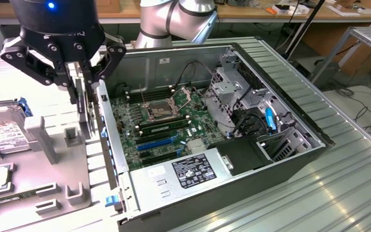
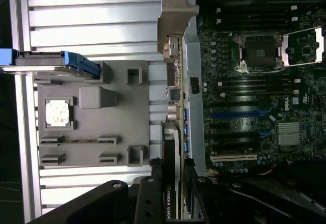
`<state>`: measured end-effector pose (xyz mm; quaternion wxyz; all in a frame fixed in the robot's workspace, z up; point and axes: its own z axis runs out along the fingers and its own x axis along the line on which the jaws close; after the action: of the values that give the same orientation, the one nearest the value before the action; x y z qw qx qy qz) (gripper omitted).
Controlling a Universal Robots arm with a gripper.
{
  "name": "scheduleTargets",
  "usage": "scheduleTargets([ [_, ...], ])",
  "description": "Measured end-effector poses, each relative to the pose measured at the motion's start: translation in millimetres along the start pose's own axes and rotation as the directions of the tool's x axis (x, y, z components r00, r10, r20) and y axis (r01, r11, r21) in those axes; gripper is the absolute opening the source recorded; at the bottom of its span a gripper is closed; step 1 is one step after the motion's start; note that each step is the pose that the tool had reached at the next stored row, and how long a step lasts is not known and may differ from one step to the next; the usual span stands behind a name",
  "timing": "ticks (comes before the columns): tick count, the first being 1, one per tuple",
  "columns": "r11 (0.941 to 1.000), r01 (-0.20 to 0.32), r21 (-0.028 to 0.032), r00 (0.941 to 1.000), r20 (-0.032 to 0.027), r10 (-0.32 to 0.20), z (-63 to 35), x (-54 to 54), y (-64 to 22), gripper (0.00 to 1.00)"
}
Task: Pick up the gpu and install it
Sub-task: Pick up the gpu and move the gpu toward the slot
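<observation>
The first half of the work looks finished: the pincer (image 1: 85, 87) is clamped on the gpu (image 1: 90, 116), with one finger on each flat face, and the card hangs free under it, touching nothing else. The grey holder (image 1: 44, 140) on the counter (image 1: 340, 193) lies below the pincer and to one side. To the other side, just beside the card, stands the wall of the open computer case (image 1: 111, 145).

The installing is not yet done. The card is outside the case, and the blue slots (image 1: 156, 143) of the motherboard (image 1: 166, 121) lie beyond that wall, with nothing seated in them.

The gpu stands on its edge (so it appears only as a thin strip). In the wrist view its upper edge (image 2: 173, 102) runs straight away from the pincer (image 2: 173, 165). I judge the long axis to be about level, parallel to the case wall and crosswise to the slots.
</observation>
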<state>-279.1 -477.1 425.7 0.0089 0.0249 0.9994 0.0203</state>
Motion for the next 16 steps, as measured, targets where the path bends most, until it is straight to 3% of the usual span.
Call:
scheduleTargets([
  [16,1.0000,0.000,0.0001,1.0000,-0.0001,0.000,0.2,-17.7,0.9,0.27],
])
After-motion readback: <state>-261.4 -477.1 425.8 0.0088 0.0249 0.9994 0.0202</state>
